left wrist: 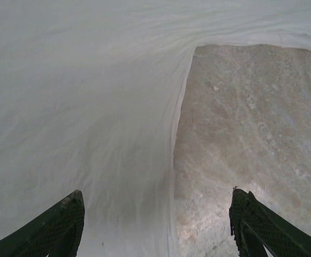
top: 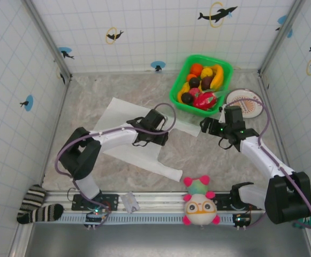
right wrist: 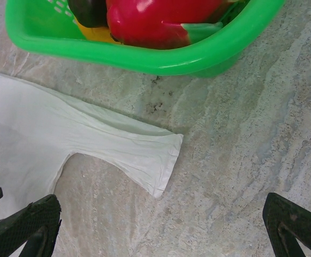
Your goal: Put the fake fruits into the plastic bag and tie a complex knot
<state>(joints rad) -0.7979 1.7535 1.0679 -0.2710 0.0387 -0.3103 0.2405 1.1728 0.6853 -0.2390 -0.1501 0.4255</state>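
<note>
plastic bag flat | left jaws apart, perhaps touching | fruits in basket

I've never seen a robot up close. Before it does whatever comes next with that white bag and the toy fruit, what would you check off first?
1. Thin white plastic bag opened up for filling: not ok, it lies flat on the table.
2. Glossy toy fruits gathered in the green plastic basket: ok.
3. Left gripper open, straddling the bag's edge: ok.
4. Right gripper open and empty above the bag's handle strap: ok.
5. Left gripper would pinch one layer only: cannot tell.
</note>
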